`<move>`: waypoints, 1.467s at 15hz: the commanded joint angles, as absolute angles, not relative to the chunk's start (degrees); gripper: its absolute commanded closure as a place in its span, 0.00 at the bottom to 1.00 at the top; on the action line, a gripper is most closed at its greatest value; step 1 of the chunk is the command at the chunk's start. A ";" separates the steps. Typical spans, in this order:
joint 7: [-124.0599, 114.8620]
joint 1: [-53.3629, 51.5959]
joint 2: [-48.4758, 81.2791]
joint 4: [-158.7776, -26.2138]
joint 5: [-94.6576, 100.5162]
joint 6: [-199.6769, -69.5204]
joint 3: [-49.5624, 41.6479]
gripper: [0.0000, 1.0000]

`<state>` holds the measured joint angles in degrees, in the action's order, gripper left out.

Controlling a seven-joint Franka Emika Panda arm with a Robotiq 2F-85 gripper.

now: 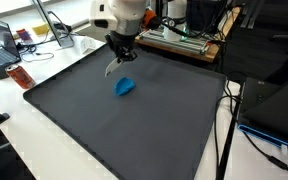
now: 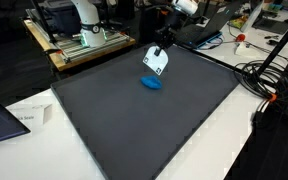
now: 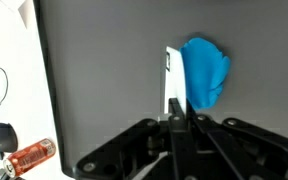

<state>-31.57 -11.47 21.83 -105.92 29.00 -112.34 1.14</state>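
My gripper (image 1: 121, 58) (image 2: 161, 48) hangs over the far part of a dark grey mat (image 1: 104, 130) (image 2: 144, 130). It is shut on a thin white card (image 1: 112, 68) (image 2: 156, 62) that dangles below the fingers, with dark marks on its face. In the wrist view the card (image 3: 172, 80) shows edge-on as a narrow white strip sticking out from the closed gripper (image 3: 176, 118). A small blue crumpled thing (image 1: 125, 87) (image 2: 152, 83) (image 3: 206, 72) lies on the mat just under and beside the card. Whether they touch I cannot tell.
An orange-red can (image 1: 20, 78) (image 3: 29, 153) lies off the mat's edge on the white table. A laptop (image 1: 4, 45) sits near it. A metal-framed machine (image 1: 184, 40) (image 2: 84, 40) stands behind the mat. Cables (image 2: 269, 85) trail beside it, and a paper (image 2: 29, 118) lies near another laptop.
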 commanded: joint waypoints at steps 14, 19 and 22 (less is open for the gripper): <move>-49.09 -18.88 32.42 -94.39 35.71 -96.52 -1.52 0.99; -55.06 -22.60 39.42 -86.12 39.23 -84.84 -1.18 0.99; -57.45 -25.08 44.23 -81.29 42.05 -78.89 -1.04 0.99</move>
<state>-55.02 -22.70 38.53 -87.96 38.93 -85.01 -0.71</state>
